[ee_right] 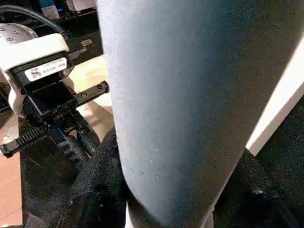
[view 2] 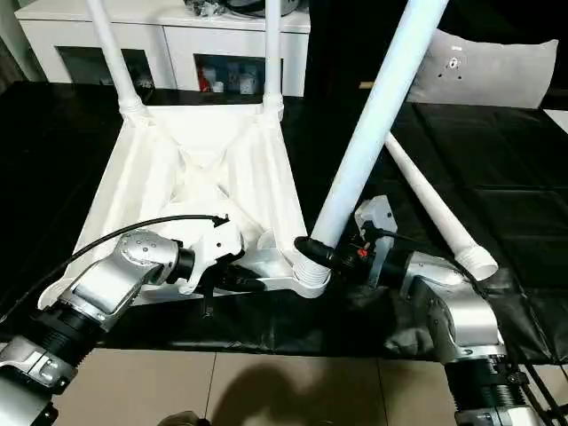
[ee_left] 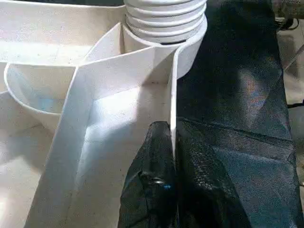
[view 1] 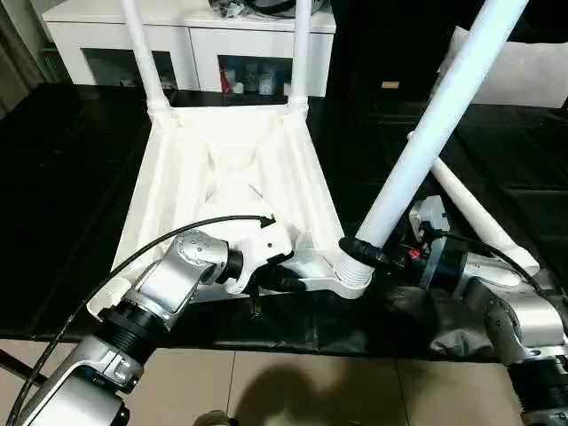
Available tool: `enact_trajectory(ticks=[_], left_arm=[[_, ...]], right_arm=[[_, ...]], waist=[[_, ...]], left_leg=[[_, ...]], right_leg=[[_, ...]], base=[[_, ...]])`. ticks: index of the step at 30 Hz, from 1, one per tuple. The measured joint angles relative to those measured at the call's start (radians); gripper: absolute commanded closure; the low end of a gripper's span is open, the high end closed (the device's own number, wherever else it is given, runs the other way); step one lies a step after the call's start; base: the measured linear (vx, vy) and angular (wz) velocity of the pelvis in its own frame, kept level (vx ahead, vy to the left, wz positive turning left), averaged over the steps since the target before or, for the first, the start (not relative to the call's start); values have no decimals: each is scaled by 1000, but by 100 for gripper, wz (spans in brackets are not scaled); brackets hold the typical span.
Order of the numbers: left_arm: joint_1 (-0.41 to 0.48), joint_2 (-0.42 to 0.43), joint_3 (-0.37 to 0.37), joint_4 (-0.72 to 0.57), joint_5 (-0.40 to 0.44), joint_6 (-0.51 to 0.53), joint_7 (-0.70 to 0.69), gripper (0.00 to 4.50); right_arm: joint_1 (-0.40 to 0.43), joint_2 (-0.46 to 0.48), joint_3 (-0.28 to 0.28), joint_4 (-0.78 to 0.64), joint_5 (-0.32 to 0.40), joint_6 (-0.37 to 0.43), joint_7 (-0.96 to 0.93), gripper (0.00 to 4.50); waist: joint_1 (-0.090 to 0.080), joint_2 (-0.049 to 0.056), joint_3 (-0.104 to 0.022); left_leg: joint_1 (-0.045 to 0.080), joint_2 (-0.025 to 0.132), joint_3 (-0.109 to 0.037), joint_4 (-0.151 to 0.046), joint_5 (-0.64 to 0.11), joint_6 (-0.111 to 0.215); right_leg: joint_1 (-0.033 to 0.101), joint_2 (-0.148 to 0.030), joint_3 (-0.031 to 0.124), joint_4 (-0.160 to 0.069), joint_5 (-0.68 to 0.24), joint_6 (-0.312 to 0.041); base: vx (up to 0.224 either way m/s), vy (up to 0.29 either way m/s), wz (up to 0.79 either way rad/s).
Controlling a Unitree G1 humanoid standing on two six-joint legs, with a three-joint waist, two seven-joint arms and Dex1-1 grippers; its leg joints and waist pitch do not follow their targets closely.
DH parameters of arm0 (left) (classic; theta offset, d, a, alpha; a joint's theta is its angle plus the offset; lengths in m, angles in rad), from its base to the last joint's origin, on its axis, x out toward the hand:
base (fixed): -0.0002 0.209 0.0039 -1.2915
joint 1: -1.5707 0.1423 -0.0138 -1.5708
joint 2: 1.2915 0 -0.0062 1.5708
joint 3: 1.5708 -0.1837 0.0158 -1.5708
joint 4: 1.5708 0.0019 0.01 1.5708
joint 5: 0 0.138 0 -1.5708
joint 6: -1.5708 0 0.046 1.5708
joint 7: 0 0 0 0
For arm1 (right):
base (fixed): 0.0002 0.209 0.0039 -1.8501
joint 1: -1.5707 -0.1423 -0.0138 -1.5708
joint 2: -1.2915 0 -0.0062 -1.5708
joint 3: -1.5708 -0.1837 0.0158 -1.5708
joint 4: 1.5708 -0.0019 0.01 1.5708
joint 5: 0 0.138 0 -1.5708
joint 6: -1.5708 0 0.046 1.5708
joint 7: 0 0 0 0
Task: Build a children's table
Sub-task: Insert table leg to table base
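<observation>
Screwing third leg (view 1: 426, 133) into near corner socket (view 1: 353, 277); leg leaned and needed straightening.
Right gripper (view 1: 373, 256) clasped leg's base; left gripper (ee_left: 172, 156) pinched the table (view 1: 240, 177) rim shut.

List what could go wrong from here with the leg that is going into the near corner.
1. The leg leans well off upright in the corner socket, so its thread may cross or jam.
2. The left gripper pinches only the thin edge wall of the tabletop; twisting could make it slip.
3. The loose leg beside the right gripper could get knocked and roll.
</observation>
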Motion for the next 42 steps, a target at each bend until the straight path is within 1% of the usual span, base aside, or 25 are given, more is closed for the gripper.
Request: enact_trajectory(ticks=[8, 12, 14, 18, 23, 27, 32, 34, 36, 39, 42], left_arm=[[1, -1, 0, 0, 0, 0, 0, 450], [1, -2, 0, 0, 0, -1, -1, 450], [1, -3, 0, 0, 0, -2, -2, 450], [1, -2, 0, 0, 0, -7, -5, 450], [2, -2, 0, 1, 0, -15, -9, 450], [2, 0, 0, 3, 0, -20, -16, 450], [1, 6, 0, 11, 1, -31, -26, 450], [-4, 6, 0, 24, 1, -43, -34, 450], [-6, 6, 0, 32, 1, -53, -39, 450], [-32, 8, -2, 71, 1, -67, -65, 450], [-40, 13, -2, 91, 3, -86, -77, 450]], right_arm=[[15, -3, 2, -16, -3, -18, -5, 262], [23, -25, 25, -43, -35, -39, -3, 262], [32, -25, 26, -55, -41, -41, -7, 262], [52, -22, 21, -79, -40, -42, -22, 262], [78, -21, 16, -106, -36, -42, -43, 262], [80, -33, 23, -117, -37, -40, -40, 262], [29, -60, 52, -88, -49, -28, 8, 262], [-7, -80, 79, -69, -61, -18, 43, 262], [-25, -87, 93, -55, -73, -13, 65, 262], [-55, -96, 116, -32, -83, -13, 96, 262], [-72, -96, 125, -16, -87, -13, 117, 262]], waist=[[1, 2, -1], [2, 2, -1], [2, 3, -1], [2, 6, -1], [3, 14, -1], [2, 17, -2], [1, 18, -3], [1, 17, -3], [2, 16, -4], [4, 16, -4], [7, 15, -4]], left_leg=[[0, 0, 0, -1, 0, 0], [0, 0, 0, -2, 0, 0], [0, 0, 0, -2, 0, 0], [0, 0, 0, -3, 0, 0], [0, 0, 0, -4, 0, 0], [-1, 0, 0, -6, 0, 0], [-1, 0, 0, -7, 0, 0], [0, 0, 0, -7, 0, 0], [0, 1, 0, -7, 0, 0], [-1, 1, 0, -7, 0, 0], [-1, 0, 0, -7, 0, 0]], right_leg=[[0, 0, 0, -1, 0, 0], [0, 0, 0, -2, 0, 0], [0, 0, 0, -2, 0, 0], [0, 0, 0, -4, 0, 0], [0, 0, -1, -5, 0, 0], [0, 0, -1, -7, 0, 0], [1, 0, -1, -9, 0, 0], [1, 0, -1, -8, 0, 0], [1, 1, -2, -9, 0, 0], [1, 1, -2, -8, 0, 0], [1, 0, -2, -8, 0, 0]], base=[[0, 0, 0], [0, 0, 0], [0, 0, 0], [0, 0, 0], [0, 0, 0], [0, 0, 0], [0, 0, 0], [0, 0, 0], [0, 0, 0], [0, 0, 0], [0, 0, 0]])
